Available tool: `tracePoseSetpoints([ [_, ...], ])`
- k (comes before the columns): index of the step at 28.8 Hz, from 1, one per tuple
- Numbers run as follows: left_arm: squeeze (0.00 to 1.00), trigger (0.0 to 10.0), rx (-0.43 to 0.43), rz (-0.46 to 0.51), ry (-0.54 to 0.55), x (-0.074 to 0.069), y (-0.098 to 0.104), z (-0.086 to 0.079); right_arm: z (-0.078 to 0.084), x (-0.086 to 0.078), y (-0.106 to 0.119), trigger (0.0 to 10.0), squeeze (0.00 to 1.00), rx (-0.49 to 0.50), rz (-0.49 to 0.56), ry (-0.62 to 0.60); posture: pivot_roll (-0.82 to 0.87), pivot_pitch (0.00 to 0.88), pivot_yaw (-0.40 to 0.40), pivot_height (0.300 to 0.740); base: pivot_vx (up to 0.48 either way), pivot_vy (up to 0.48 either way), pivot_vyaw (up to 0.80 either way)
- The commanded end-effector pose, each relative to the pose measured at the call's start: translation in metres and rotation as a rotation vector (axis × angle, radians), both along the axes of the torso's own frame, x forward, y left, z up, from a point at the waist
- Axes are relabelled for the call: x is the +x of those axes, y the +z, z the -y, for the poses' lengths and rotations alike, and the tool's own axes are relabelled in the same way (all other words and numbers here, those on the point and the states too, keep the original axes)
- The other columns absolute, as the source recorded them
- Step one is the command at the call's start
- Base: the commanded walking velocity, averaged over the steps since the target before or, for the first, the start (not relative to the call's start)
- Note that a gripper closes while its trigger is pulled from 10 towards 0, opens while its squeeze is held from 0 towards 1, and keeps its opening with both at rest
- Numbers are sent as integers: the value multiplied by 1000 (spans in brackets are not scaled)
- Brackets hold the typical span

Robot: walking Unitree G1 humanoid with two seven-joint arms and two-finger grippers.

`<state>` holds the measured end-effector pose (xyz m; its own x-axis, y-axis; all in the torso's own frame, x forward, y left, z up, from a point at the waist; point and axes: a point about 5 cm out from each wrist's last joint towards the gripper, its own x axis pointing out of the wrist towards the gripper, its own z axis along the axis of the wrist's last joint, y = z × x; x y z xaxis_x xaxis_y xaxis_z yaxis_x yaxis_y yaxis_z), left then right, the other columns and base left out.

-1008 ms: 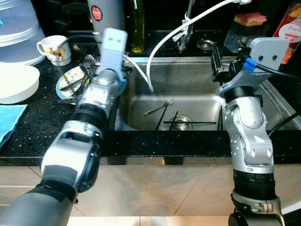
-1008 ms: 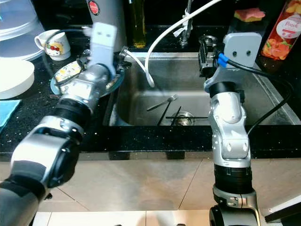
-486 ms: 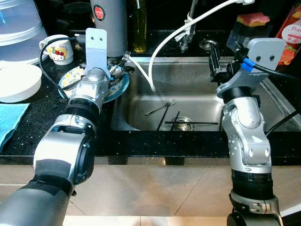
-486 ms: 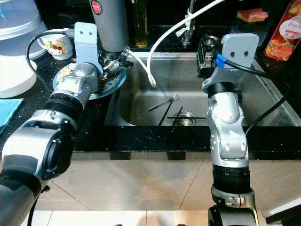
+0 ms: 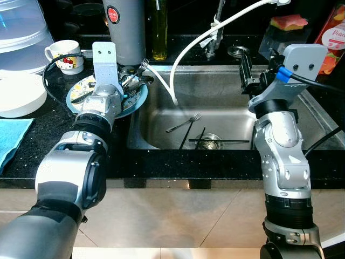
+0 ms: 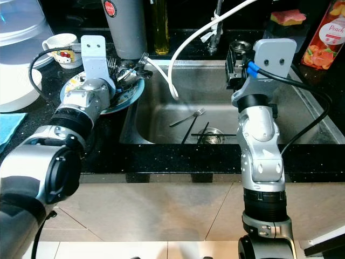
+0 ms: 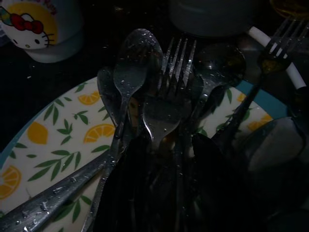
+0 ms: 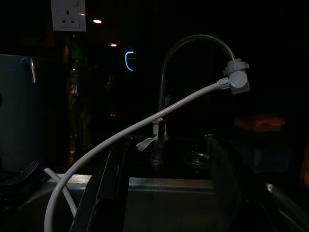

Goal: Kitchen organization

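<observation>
A lemon-patterned plate lies on the dark counter left of the sink and carries several wet spoons and forks. My left gripper is low over this plate. It looks open around a fork whose tines point ahead over the other cutlery. Another fork and several black chopsticks lie in the steel sink. My right gripper is raised over the sink's right side, open and holding nothing, and faces the tap.
A white hose runs from the tap into the sink. A grey flask, an oil bottle and a cartoon mug stand behind the plate. A white bowl and blue cloth are at left, a sponge at back right.
My left arm has swung left from the sink's edge and settled low over the plate. The right arm has stayed where it was.
</observation>
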<state>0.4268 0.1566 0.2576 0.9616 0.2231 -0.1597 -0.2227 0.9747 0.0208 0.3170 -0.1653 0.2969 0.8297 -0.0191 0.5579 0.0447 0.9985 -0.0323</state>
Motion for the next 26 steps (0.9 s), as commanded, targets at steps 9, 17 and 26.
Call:
tracePoseSetpoints([
  [9,0,9176,-34,-15,23,0,2,-10,-1,0,0,10000,0,13,1,9,23,58,22,740,0,0,0],
  [17,0,196,-40,-38,26,0,-3,-11,-3,0,-1,10000,0,17,-1,17,23,52,25,740,0,0,0],
  [26,0,0,-29,-29,34,0,-3,-13,-3,1,-1,10000,0,14,-2,23,22,40,23,740,0,0,0],
])
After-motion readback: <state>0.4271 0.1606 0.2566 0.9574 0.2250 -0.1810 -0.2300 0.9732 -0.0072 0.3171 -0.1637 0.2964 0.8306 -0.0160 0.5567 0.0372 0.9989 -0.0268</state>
